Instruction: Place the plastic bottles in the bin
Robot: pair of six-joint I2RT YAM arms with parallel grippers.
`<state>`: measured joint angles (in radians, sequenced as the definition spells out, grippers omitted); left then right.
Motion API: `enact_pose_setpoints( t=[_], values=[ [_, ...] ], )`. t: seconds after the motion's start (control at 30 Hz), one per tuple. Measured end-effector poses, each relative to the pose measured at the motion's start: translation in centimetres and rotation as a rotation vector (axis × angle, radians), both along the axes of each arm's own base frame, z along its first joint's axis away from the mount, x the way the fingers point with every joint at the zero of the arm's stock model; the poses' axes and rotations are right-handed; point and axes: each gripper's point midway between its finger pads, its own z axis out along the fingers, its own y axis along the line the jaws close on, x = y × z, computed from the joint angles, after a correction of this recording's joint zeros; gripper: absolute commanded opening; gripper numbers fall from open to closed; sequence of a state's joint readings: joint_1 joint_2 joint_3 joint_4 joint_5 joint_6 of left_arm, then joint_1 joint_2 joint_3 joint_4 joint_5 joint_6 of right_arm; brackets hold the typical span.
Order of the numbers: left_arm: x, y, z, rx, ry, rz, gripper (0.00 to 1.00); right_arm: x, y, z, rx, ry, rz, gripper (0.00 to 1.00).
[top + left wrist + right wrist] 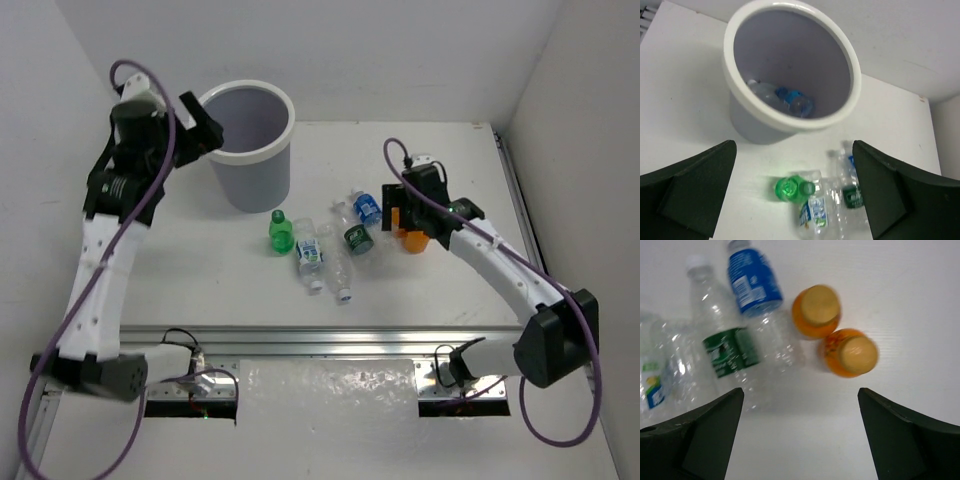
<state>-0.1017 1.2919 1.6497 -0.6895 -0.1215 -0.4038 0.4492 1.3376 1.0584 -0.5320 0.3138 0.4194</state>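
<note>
Nearest the arm bases, a bare clear bottle (342, 275) and a clear bottle with a blue-white label (309, 255) lie on the table (200, 280), off to the left of the right gripper (800, 390). That gripper hangs low with its jaws spread wide and nothing between them. Just ahead of the open jaws stand an orange bottle (850, 352) and a second orange bottle (816, 310), upright, caps up, touching each other. Beside these, on the gripper's left, lie a dark-green-labelled bottle (732, 350) and a blue-labelled bottle (752, 282), close together. Further left a green bottle (281, 233) stands cap up.

Farther back, the left gripper (794, 150) is raised high, its jaws also wide apart and empty. The bin (855, 75) sits just ahead of and below it, upright on the table. At the bottom of the bin lie a few clear bottles (785, 97), one showing blue; how many there are I cannot tell
</note>
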Motion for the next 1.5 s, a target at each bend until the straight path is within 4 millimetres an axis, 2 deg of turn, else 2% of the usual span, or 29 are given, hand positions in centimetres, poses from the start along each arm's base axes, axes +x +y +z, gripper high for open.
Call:
enact_pose_setpoints(
  t=[0.07, 0.17, 0.23, 0.27, 0.37, 0.43, 0.47, 0.5, 0.6, 0.7, 0.73, 0.83, 0.93, 1.0, 1.07, 1.13, 1.2, 1.3, 1.4, 1.5],
  values=[
    [-2.6, -0.2, -0.6, -0.005, -0.025, -0.025, 0.98, 1.4, -2.0, 0.2, -0.001, -0.001, -0.059, 0.92],
    [-4.8, -0.3, -3.4, 0.008, -0.002, -0.054, 0.98, 2.3, -4.3, -1.0, -0.016, 0.037, -0.104, 0.87],
    [-5.2, -0.2, -5.3, 0.026, 0.029, -0.060, 0.98, 2.7, -5.0, -2.1, -0.023, 0.075, -0.109, 0.81],
    [-5.2, -0.1, -6.4, 0.036, 0.052, -0.063, 0.98, 2.9, -5.2, -2.8, -0.024, 0.094, -0.110, 0.73],
    [-4.8, -0.3, -9.1, 0.051, 0.111, -0.077, 0.98, 3.1, -5.6, -4.8, -0.030, 0.152, -0.107, 0.71],
    [-4.6, -0.5, -11.6, 0.053, 0.175, -0.090, 0.98, 3.2, -5.9, -5.9, -0.040, 0.171, -0.106, 0.64],
    [-4.7, -0.5, -12.4, 0.054, 0.194, -0.096, 0.99, 3.1, -6.1, -6.4, -0.044, 0.178, -0.108, 0.62],
    [-4.9, -0.6, -13.0, 0.055, 0.207, -0.103, 0.98, 2.9, -6.4, -6.9, -0.049, 0.187, -0.110, 0.57],
    [-4.9, -0.8, -13.2, 0.057, 0.205, -0.116, 0.99, 2.6, -6.9, -7.7, -0.062, 0.194, -0.109, 0.45],
    [-4.8, -0.9, -13.0, 0.057, 0.188, -0.124, 0.98, 3.1, -7.2, -7.6, -0.063, 0.172, -0.112, 0.34],
    [-4.8, -1.0, -12.9, 0.056, 0.185, -0.126, 0.98, 3.3, -7.3, -7.5, -0.062, 0.166, -0.115, 0.24],
    [-4.8, -1.3, -12.9, 0.048, 0.181, -0.145, 0.98, 3.3, -7.4, -7.5, -0.067, 0.165, -0.108, 0.19],
    [-4.9, -1.8, -12.8, 0.041, 0.178, -0.170, 0.98, 2.5, -7.7, -7.1, -0.065, 0.162, -0.112, 0.18],
    [-4.9, -2.3, -12.8, 0.035, 0.179, -0.196, 0.98, 1.5, -7.8, -5.8, -0.057, 0.151, -0.116, 0.18],
    [-5.1, -3.3, -12.8, 0.033, 0.181, -0.239, 0.99, 0.7, -7.8, -3.2, -0.030, 0.097, -0.120, 0.18],
    [-5.2, -5.5, -12.3, 0.043, 0.175, -0.311, 0.99, -0.2, -7.4, -0.5, 0.010, 0.033, -0.103, 0.18],
    [-5.7, -9.6, -10.9, 0.055, 0.151, -0.442, 0.99, -1.2, -6.6, 2.4, 0.067, -0.030, -0.062, 0.19],
    [-7.4, -17.5, -8.1, 0.098, 0.074, -0.686, 0.99, -2.5, -3.7, 7.1, 0.204, -0.100, 0.078, 0.18],
    [-9.6, -24.0, -5.8, 0.156, -0.012, -0.907, 1.00, -3.5, -0.2, 11.5, 0.343, -0.155, 0.255, 0.19],
    [-11.7, -28.5, -5.5, 0.273, -0.091, -1.059, 1.00, -4.8, 2.6, 14.3, 0.454, -0.171, 0.417, 0.20]
  ],
)
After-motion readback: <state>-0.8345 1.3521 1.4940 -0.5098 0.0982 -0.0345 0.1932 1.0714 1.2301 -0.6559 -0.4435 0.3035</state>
